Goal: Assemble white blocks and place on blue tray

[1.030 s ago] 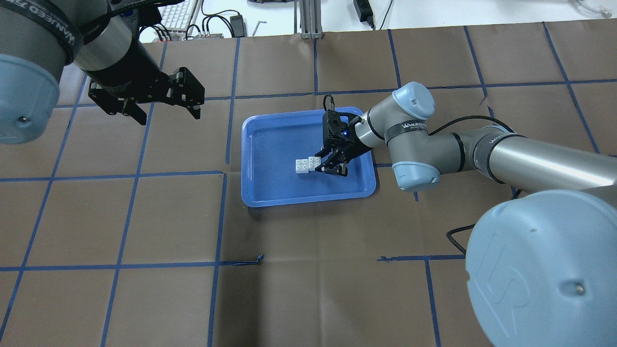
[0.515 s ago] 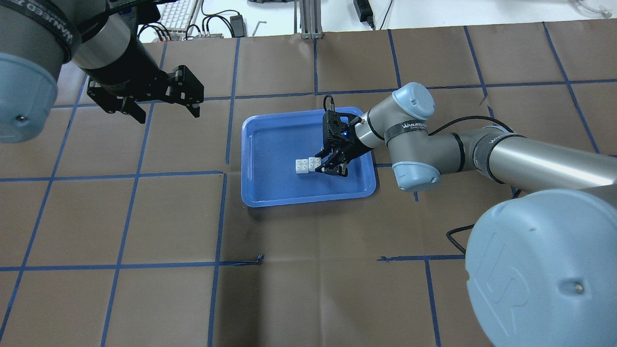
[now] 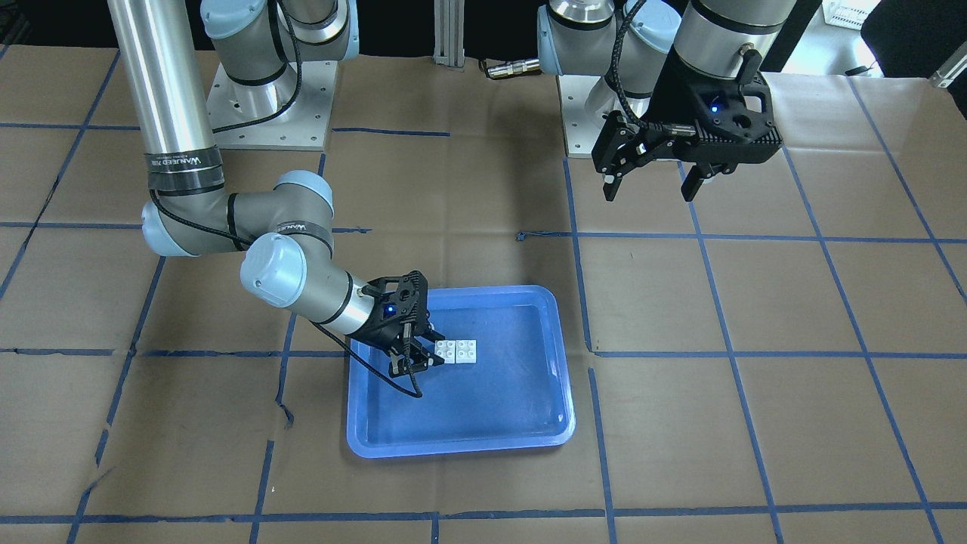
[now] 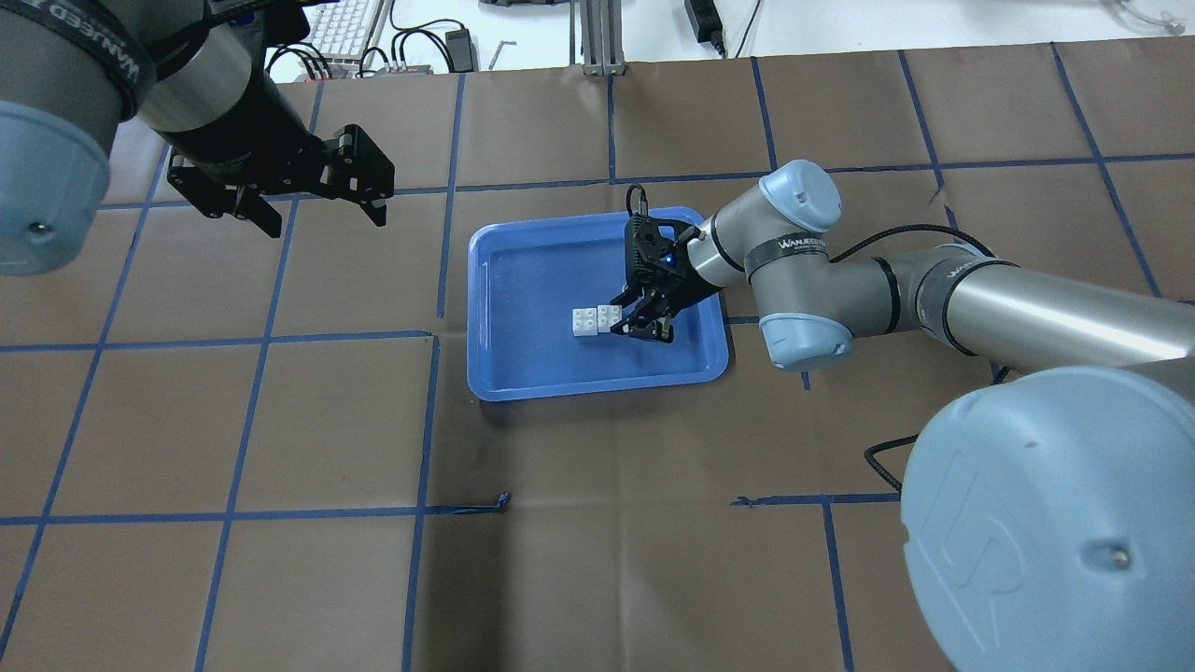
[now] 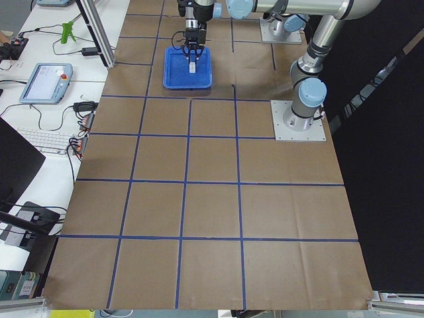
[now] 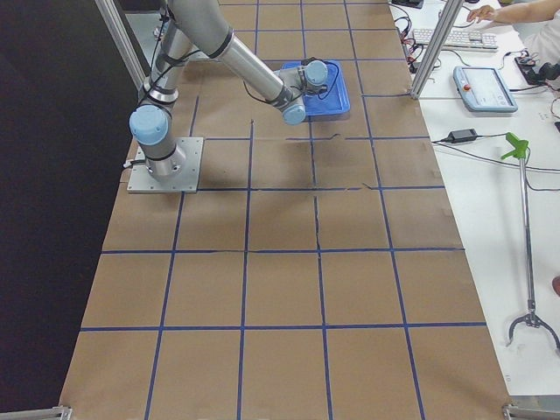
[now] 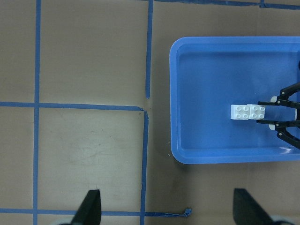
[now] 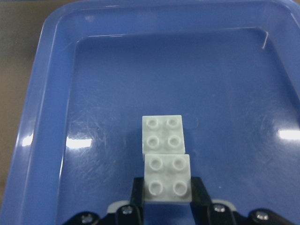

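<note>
Two white blocks (image 4: 590, 320) sit joined side by side on the floor of the blue tray (image 4: 597, 387), near its middle. They show in the front view (image 3: 458, 351), the left wrist view (image 7: 243, 111) and the right wrist view (image 8: 162, 133). My right gripper (image 4: 618, 319) is low in the tray, and its fingers (image 8: 137, 194) press both sides of the nearer block. My left gripper (image 4: 329, 227) is open and empty, high above the table, far left of the tray.
The tray (image 3: 453, 446) lies on brown paper with a blue tape grid (image 4: 425, 420). A keyboard (image 4: 341, 28) and cables lie beyond the table's far edge. The arm bases (image 3: 272, 98) stand at the robot's side.
My left gripper has stayed in place. The right gripper and the blocks have not moved.
</note>
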{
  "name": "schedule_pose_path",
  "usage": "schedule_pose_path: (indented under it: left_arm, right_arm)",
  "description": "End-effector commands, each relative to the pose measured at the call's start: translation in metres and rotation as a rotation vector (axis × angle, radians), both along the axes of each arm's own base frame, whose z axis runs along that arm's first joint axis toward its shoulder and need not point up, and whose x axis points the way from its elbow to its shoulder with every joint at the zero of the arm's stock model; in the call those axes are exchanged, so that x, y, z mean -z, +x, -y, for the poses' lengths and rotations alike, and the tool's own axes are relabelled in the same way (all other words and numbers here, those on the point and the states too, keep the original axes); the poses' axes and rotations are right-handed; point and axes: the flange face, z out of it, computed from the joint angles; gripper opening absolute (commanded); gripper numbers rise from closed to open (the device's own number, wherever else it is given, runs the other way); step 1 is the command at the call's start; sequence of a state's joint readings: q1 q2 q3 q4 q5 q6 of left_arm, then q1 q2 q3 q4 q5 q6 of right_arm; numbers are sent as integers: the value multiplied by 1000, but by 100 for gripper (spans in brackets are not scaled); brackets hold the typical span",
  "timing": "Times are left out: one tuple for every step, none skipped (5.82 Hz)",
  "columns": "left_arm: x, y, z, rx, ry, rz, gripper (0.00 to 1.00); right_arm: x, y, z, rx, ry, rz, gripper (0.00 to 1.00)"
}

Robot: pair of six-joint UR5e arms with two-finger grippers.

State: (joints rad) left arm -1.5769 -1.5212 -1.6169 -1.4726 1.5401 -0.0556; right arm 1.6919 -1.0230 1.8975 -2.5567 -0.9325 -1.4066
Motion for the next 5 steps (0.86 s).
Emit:
schedule_pose_path:
  left_arm:
    - [-1, 0, 0, -1, -1, 0, 99]
    - [-1, 0, 0, 0, -1, 0, 99]
    - [-1, 0, 0, 0, -3, 0, 99]
    - [-1, 0, 0, 0, -1, 0, 99]
    - [-2, 0, 0, 0, -4, 0, 99]
  right_arm:
    - [0, 0, 0, 0, 2, -2, 33]
    - [4, 0, 0, 0, 7, -2, 37]
    - [11, 0, 0, 0, 16, -4, 41]
    - [11, 0, 0, 1, 15, -3, 41]
    - [10, 0, 1, 1, 14, -2, 41]
